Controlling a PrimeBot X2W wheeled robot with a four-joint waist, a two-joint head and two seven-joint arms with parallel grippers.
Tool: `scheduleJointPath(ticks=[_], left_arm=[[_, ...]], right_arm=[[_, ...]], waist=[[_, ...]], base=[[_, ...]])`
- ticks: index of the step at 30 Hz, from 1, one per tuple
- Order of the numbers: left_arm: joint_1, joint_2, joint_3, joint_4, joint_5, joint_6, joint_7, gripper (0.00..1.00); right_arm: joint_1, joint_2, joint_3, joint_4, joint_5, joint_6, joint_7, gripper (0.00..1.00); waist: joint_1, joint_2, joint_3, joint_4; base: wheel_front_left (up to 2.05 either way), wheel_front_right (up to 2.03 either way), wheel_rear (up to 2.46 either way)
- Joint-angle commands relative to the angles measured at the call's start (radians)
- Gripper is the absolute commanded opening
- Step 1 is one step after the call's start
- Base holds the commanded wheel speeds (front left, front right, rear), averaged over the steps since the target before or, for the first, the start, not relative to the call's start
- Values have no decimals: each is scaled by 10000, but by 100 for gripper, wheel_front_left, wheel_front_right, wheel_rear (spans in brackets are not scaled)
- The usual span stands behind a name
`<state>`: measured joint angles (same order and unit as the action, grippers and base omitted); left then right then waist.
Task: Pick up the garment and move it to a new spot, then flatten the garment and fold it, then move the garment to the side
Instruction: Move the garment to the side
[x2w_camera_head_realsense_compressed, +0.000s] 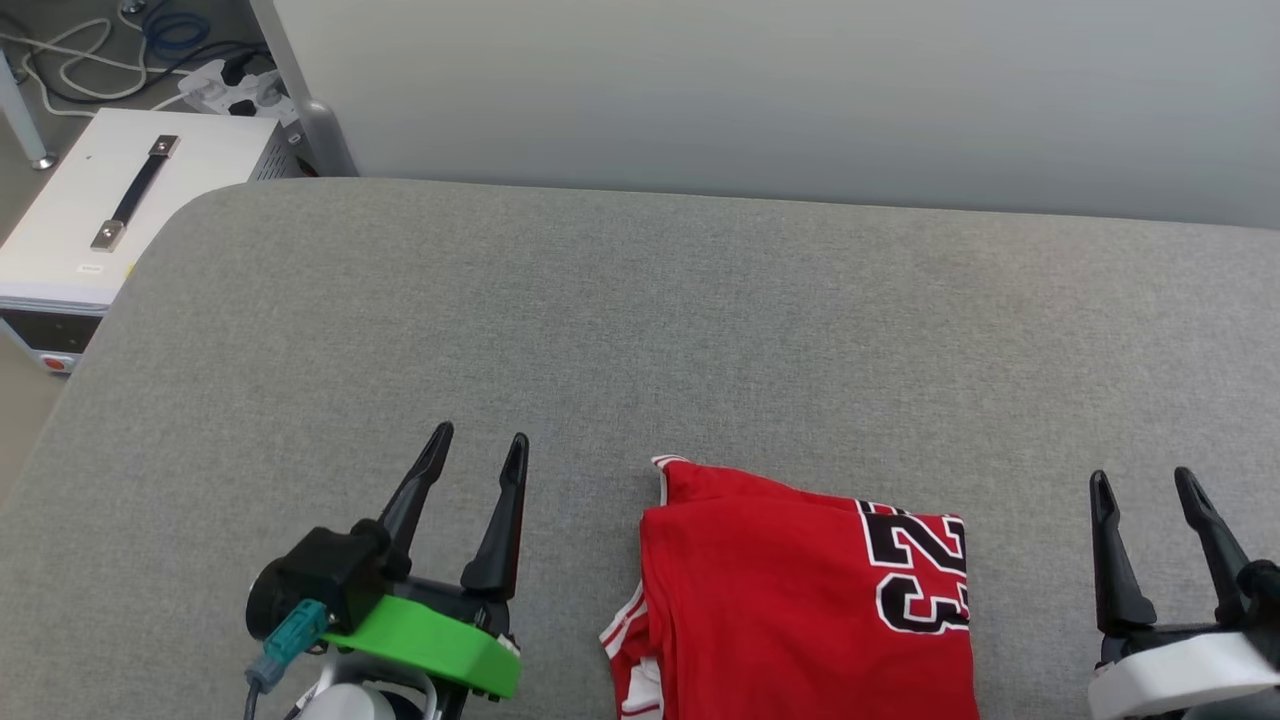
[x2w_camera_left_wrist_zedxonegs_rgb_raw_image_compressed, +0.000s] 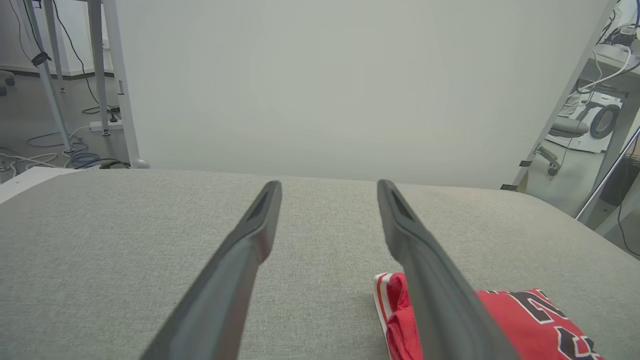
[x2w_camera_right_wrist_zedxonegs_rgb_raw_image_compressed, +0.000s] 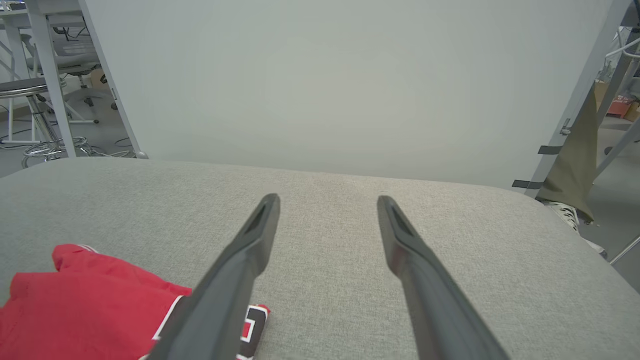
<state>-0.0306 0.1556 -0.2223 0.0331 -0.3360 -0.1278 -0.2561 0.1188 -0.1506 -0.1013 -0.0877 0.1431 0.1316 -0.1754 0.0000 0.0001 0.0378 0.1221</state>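
Observation:
The garment lies folded into a compact red rectangle at the near middle of the grey padded table, black-and-white numerals on its right part and striped trim at its left edge. My left gripper hovers to its left, open, nothing between the fingers. My right gripper stands open to its right, also apart from the cloth. In the left wrist view the garment sits at the lower right beside the open left gripper. In the right wrist view the garment lies at the lower left of the open right gripper.
A pale wall panel stands behind the table's far edge. A white box with a black handle and a power strip with cables sit on the floor at the far left. A person's trouser leg and shoe show past the table's right end.

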Motion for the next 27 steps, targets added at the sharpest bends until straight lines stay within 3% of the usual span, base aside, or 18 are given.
scheduleJointPath(ticks=[1,13,17,22,27], left_arm=[[235,-82,27,58,91,-29,-57,100],[250,-158,12,64,234,-29,-57,100],[244,-160,-15,51,230,-29,-57,100],[228,-129,-59,66,221,-29,-57,100],[169,-117,-96,78,206,-29,-57,100]], right_arm=[[121,127,-32,73,-79,-9,-137,100],[72,432,15,613,-32,-9,-309,100],[42,331,89,641,188,-9,141,100],[-58,-118,515,291,1218,-9,2283,100],[-206,-696,1064,-442,2432,-9,5803,100]], waist=[[0,-1,-4,10],[0,-1,-60,37],[0,-1,-60,56],[0,-1,-35,80],[0,-1,85,136]], base=[[0,0,0],[0,0,0],[0,0,0],[0,0,0],[0,0,0]])
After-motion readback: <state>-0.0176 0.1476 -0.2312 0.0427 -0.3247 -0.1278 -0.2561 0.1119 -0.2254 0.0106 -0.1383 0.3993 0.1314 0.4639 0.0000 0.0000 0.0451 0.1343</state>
